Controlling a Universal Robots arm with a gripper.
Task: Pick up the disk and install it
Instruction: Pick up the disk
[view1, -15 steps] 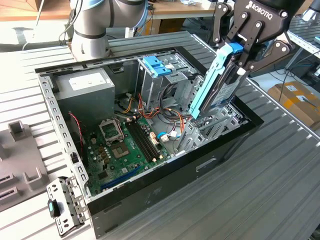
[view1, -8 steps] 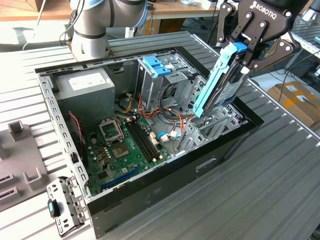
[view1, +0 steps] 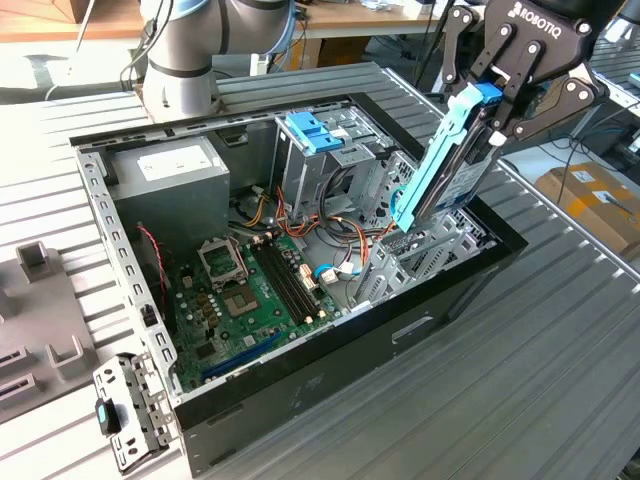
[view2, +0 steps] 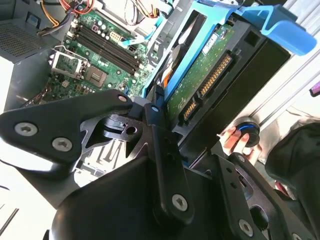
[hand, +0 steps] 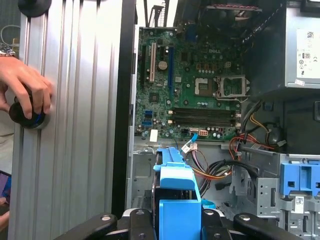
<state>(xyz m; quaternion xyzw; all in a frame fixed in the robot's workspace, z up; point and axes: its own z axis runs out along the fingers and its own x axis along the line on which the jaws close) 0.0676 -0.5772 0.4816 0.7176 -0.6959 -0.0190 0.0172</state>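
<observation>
The disk (view1: 445, 165), a flat drive in blue plastic side rails, hangs tilted on edge above the open computer case (view1: 330, 385), over its end at the exterior view's right. My gripper (view1: 492, 112) is shut on the disk's upper end. In the second wrist view the disk (view2: 205, 75) shows its green circuit board and connectors between my gripper (view2: 187, 142) fingers. The disk's blue rail (hand: 175, 192) points down toward the metal bay beside the motherboard (hand: 195, 90).
Inside the case are a grey power-supply box (view1: 170, 165), a drive cage with a light-blue bracket (view1: 312, 130) and loose cables. A person's hand (hand: 25, 87) rests on a black knob (hand: 27, 115) on the ribbed table beside the case. Metal brackets (view1: 125, 410) lie near the case's corner.
</observation>
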